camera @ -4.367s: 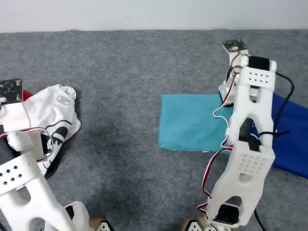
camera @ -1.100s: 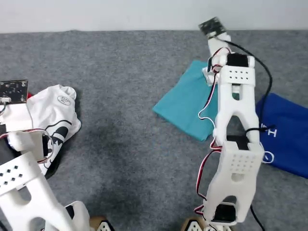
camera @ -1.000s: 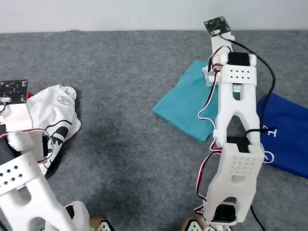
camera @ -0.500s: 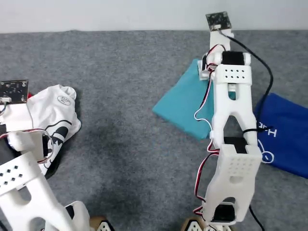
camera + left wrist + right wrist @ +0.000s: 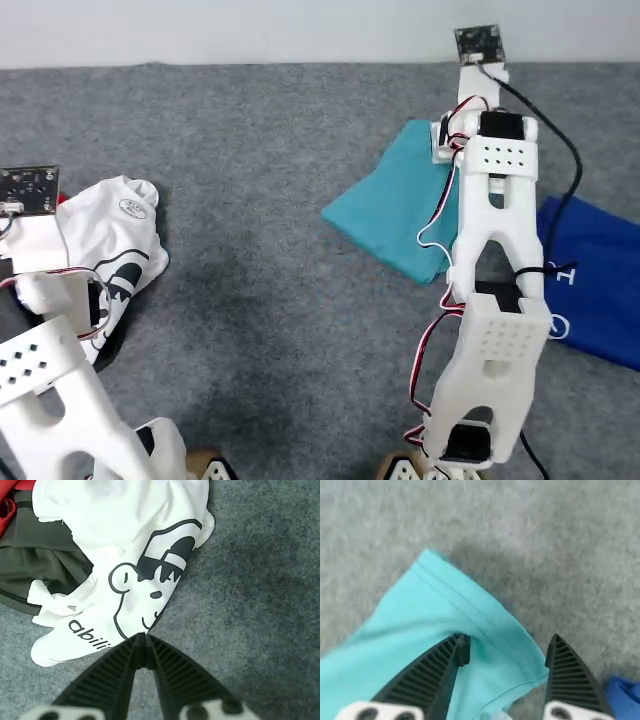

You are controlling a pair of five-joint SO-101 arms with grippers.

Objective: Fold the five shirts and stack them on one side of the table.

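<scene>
Over teal shirt (image 5: 420, 630), right hand (image 5: 509, 647) apart; left hand (image 5: 146, 641) together by lettered white shirt (image 5: 130, 555).

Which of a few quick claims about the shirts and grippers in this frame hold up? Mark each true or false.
1. The right gripper is open over the teal shirt. True.
2. The left gripper is wide open. False: its jaws are shut.
3. The white shirt is neatly folded. False: it is crumpled, lying partly on a dark garment.
4. A blue shirt lies on the table near the teal one. True.
</scene>
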